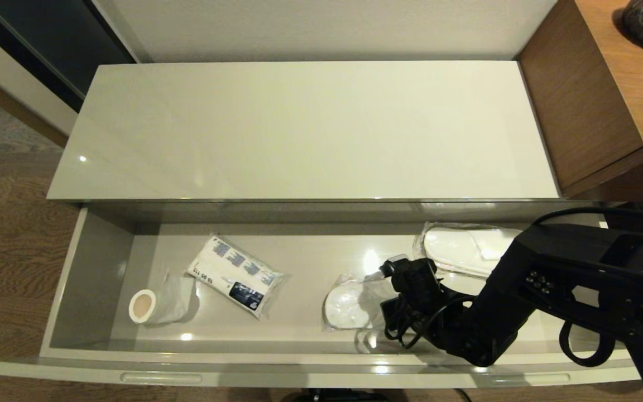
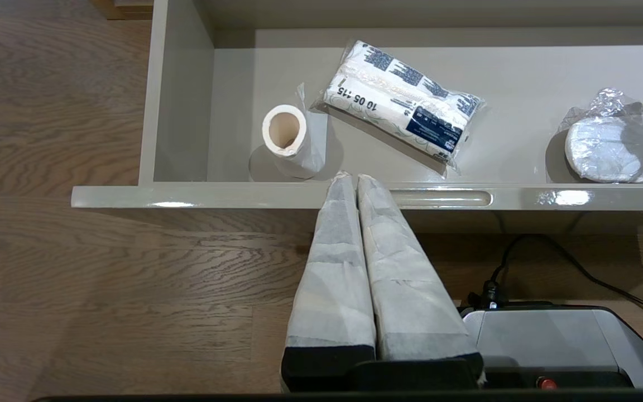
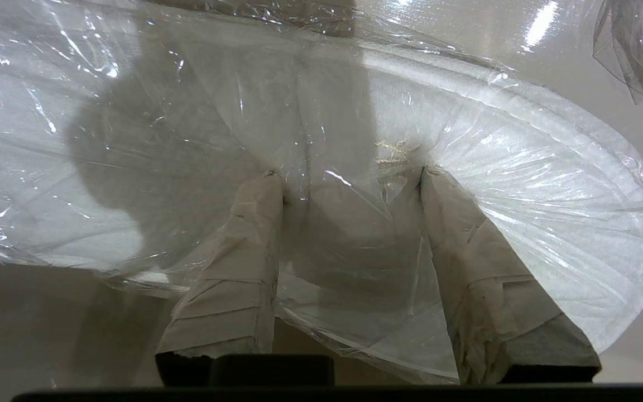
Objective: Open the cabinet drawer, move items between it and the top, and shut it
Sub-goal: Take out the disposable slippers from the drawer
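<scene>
Wood flooring [image 1: 14, 234] runs under a long glossy beige cabinet whose top [image 1: 299, 134] lies bare, with a brown unit [image 1: 595, 100] butted against its right end. I have the drawer [image 1: 98, 262] pulled fully out below that top.

Inside it, from the left, I see a paper roll [image 1: 145, 306] in loose wrap, then a white printed bundle [image 1: 236, 274] lying at an angle, then a slipper pack [image 1: 349, 301] near the front wall, and a second slipper pack [image 1: 461, 245] toward the back on the right.

My right gripper [image 3: 349, 178] reaches down into the drawer onto the nearer slipper pack. In the right wrist view its fingers [image 3: 243, 262] stand partly apart and press into the clear plastic, which bunches up between them; I take it as pinching the pack, which lies on the drawer floor.

My left gripper [image 2: 350, 177] hangs outside the drawer front, just by the slot handle [image 2: 438, 197], fingers pressed together and holding nothing.
</scene>
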